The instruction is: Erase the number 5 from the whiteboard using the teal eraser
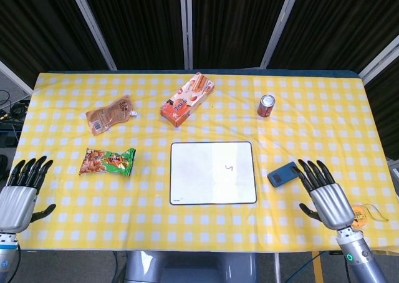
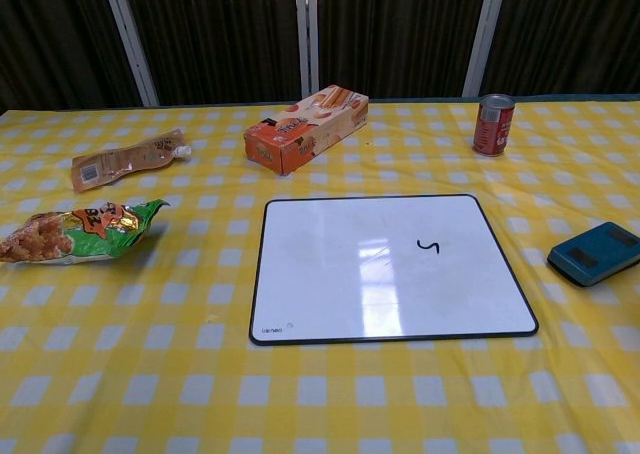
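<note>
A whiteboard (image 1: pixel 213 172) (image 2: pixel 390 267) with a black frame lies flat at the table's middle, and a small black 5 (image 1: pixel 229 168) (image 2: pixel 428 245) is written right of its centre. The teal eraser (image 1: pixel 283 174) (image 2: pixel 594 253) lies on the cloth just right of the board. My right hand (image 1: pixel 325 197) hovers open near the front edge, its fingertips close to the eraser's right end without touching it. My left hand (image 1: pixel 20 194) is open at the front left corner, holding nothing. Neither hand shows in the chest view.
A red can (image 1: pixel 266 105) stands at the back right. An orange snack box (image 1: pixel 187 98) lies behind the board, a brown pouch (image 1: pixel 110 114) and a green snack bag (image 1: pixel 106 161) to its left. The yellow checked table (image 1: pixel 124 208) ends close before both hands.
</note>
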{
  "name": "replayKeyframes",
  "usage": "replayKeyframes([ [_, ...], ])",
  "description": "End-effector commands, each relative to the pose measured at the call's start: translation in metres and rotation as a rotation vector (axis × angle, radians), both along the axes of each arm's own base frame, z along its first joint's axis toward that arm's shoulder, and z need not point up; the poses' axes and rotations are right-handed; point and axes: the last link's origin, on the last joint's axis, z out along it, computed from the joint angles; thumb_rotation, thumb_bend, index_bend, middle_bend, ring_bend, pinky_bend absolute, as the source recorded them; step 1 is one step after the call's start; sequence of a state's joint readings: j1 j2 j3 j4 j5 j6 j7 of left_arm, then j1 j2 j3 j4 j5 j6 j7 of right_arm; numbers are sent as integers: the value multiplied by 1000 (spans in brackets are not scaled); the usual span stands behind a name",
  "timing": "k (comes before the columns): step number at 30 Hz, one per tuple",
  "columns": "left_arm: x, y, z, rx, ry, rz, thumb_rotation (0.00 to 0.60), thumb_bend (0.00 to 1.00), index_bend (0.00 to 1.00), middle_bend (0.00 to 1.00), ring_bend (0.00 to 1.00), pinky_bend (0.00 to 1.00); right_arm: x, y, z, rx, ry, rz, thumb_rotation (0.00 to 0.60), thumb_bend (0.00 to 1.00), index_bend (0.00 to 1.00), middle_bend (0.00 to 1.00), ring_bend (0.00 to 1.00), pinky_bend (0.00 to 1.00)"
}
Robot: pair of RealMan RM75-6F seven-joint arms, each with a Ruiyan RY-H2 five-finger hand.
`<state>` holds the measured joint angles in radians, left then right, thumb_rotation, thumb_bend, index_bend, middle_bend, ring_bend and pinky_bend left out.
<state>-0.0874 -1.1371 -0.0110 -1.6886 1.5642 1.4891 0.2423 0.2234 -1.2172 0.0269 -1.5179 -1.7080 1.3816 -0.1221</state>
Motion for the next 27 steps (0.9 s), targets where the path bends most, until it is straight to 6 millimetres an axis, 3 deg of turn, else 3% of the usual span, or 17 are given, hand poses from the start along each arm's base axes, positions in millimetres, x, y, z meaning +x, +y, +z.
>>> replayKeyframes([
  [1, -1, 0, -1, 0, 3, 4, 600, 125, 0, 0, 0, 0, 8, -29, -4, 56, 78, 20, 600, 93, 150, 10, 0, 7],
  [5, -1, 1, -1, 2, 3, 5, 600, 125, 0, 0, 0, 0, 14, -47, -15, 96, 123, 8, 600, 94, 220, 54, 0, 25],
  [15, -1, 1, 0, 2, -3, 8, 600, 125, 0, 0, 0, 0, 36, -87, -46, 162, 186, -34, 600, 104, 276, 111, 0, 43],
  [27, -3, 3, 1, -2, -5, 16, 600, 126, 0, 0, 0, 0, 29, -95, -61, 195, 303, -105, 600, 108, 340, 125, 0, 43],
])
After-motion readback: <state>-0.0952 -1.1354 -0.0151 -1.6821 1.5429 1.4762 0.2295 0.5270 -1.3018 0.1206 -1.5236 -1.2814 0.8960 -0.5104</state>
